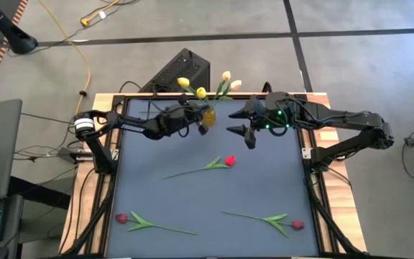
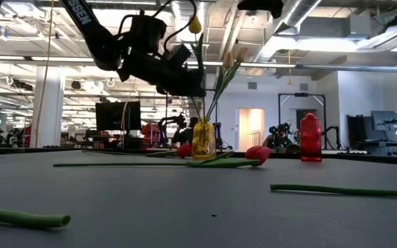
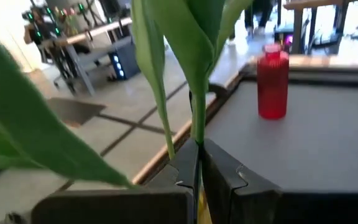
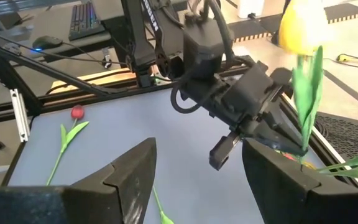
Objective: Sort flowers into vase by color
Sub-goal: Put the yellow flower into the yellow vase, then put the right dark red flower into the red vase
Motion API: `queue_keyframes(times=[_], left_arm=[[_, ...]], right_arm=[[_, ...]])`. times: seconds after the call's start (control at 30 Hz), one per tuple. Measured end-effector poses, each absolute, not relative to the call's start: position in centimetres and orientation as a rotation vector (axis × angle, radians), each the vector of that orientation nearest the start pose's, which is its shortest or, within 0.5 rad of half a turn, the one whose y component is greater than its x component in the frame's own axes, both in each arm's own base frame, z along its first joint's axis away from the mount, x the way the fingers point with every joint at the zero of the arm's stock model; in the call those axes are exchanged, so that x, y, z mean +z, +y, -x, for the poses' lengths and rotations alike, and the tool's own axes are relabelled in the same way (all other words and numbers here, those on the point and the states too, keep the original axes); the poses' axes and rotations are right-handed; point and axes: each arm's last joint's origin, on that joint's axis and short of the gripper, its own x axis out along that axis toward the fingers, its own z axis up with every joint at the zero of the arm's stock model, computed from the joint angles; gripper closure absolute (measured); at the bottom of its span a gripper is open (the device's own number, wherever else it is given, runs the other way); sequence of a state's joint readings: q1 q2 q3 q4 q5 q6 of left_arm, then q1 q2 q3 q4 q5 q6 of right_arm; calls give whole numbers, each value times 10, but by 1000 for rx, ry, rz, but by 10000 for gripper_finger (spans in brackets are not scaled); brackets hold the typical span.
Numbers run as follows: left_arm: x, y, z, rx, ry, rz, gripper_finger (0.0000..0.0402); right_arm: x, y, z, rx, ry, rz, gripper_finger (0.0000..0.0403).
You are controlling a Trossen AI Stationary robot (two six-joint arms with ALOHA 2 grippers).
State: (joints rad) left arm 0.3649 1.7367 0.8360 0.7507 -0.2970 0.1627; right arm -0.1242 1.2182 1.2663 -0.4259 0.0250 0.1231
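On the near left of the table (image 1: 192, 194) lies a red tulip (image 1: 121, 217), its stem and leaves running right. Farther back, the left gripper (image 1: 201, 121) hangs above the far middle of the table, its fingers (image 3: 219, 174) clamped together on the green stem of a yellow tulip (image 1: 200, 92) directly over the yellow vase (image 2: 203, 140). That vase stands at the far edge and holds more yellow and cream heads rising above the gripper. In the middle of the table a second red tulip (image 1: 229, 160) lies with its stem pointing near-left. Just right of the vase, the right gripper (image 1: 241, 131) hovers with its fingers wide apart and holds nothing. A red vase (image 2: 310, 138) stands toward the far right. On the near right lies a third red tulip (image 1: 297, 224), its stem stretching left.
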Motion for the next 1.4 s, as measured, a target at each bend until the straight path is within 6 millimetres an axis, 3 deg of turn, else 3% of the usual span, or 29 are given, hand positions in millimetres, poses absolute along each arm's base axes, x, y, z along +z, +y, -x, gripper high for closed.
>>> queue_keyframes(times=[0.37,0.73,0.97,1.2,1.4], left_arm=[[189,135,-330,641,273,-161,384],[190,137,-338,605,485,-64,244],[220,126,-330,556,597,-103,183],[254,108,-301,453,663,-104,178],[279,89,-279,335,665,-112,177]], right_arm=[[387,-33,-258,-171,369,-136,138],[387,-33,-258,-171,371,-137,138],[382,-32,-256,-161,433,-152,138],[377,-21,-255,-115,491,-155,138],[368,8,-250,54,611,31,138]])
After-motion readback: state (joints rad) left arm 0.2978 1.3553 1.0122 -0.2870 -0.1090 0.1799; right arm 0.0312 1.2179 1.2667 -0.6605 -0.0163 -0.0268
